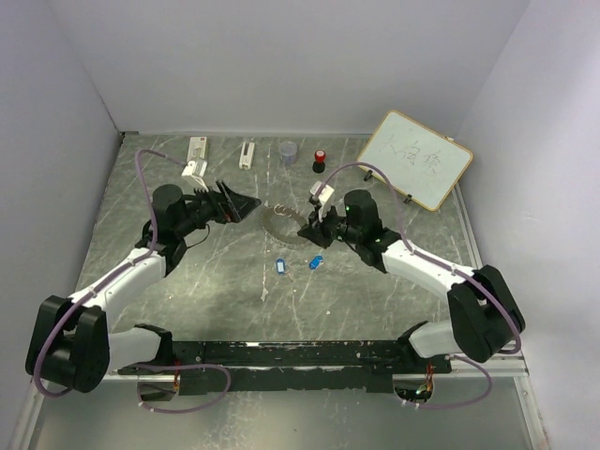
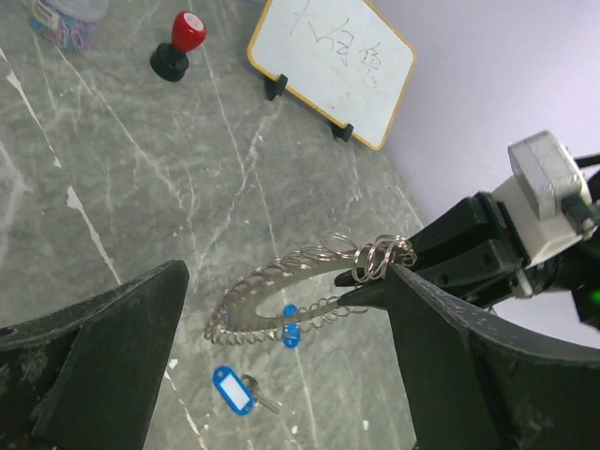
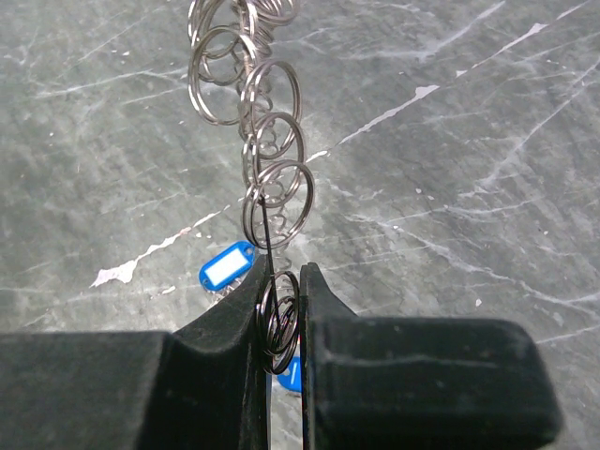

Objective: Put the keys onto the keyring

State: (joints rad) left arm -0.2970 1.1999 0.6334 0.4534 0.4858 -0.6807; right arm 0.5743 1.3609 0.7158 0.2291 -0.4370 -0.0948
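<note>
Overhead, on the grey marbled table (image 1: 187, 291), the left gripper (image 1: 246, 203) stood with its jaws spread wide and nothing between them. It pointed at the keyring (image 1: 269, 228) from the left, near the rim but not touching it. The ring, fringed with many small wire loops, sat at mid-table between the two arms. In the left wrist view it appeared tilted, its right edge raised.

Just nearer the arm bases lay the two keys, flat on the table and apart from each other. The blue key with a white part (image 1: 278, 266) was on the left and the oval all-blue key (image 1: 315, 262) on the right.

On the ring's right side, the right gripper (image 1: 309, 228) was closed tight. The right wrist view showed one of the ring's small loops pinched between its black fingers (image 3: 216, 347).

Along the far edge stood a clear cup (image 1: 288, 151) and a red-and-black knob (image 1: 320, 161). A small whiteboard (image 1: 415, 159) with handwriting was propped at far right.
</note>
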